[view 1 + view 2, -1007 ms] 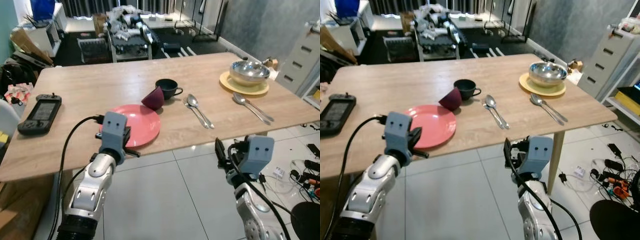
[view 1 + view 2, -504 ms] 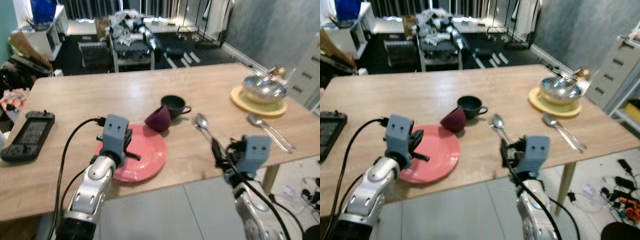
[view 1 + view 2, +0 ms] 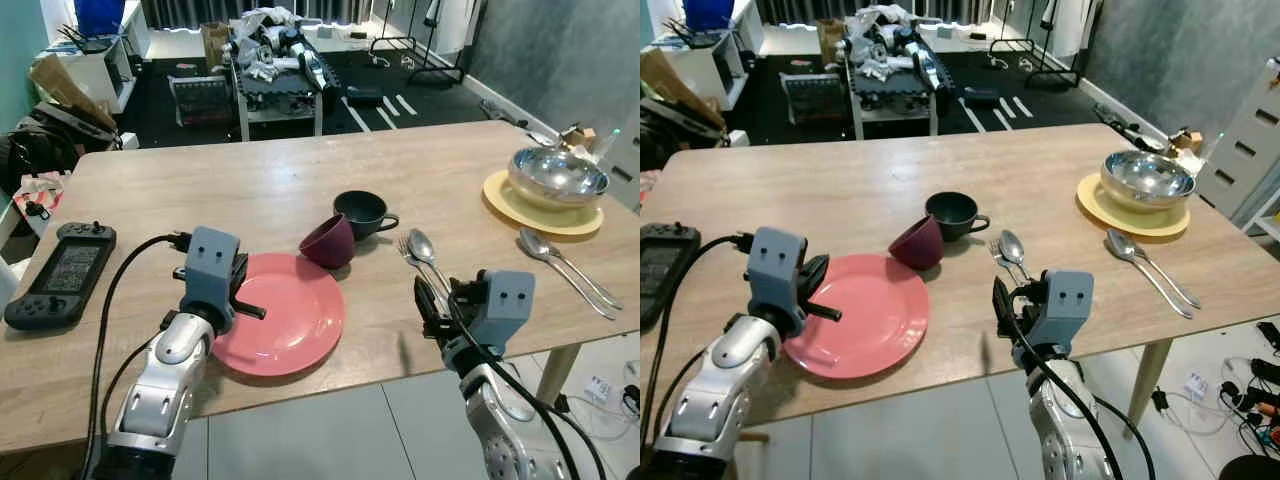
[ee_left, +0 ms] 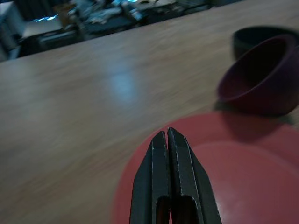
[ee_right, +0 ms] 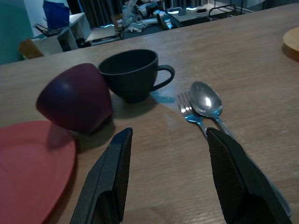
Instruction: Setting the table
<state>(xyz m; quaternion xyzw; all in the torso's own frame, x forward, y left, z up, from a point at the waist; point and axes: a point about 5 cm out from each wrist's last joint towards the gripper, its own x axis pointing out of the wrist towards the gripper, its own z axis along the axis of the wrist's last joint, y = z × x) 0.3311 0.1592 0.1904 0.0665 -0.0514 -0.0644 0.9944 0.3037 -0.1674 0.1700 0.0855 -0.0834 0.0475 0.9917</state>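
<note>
Pale tiled floor (image 3: 330, 430), grey wall (image 3: 1160, 60), cluttered dark far room.

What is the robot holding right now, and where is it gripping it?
Nothing. The left gripper is shut and empty above the red plate; the right gripper is open, short of the fork and spoon.

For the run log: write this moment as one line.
left gripper: shut, over round pink plate | right gripper: open, facing steel fork | tipped maroon bowl: leaning on plate

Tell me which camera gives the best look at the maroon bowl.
The right wrist view: the maroon bowl is close, sharp, tipped on its side beside the black cup. The left wrist view shows its opening, blurred. Both eye views show it small, touching the red plate's rim.
</note>
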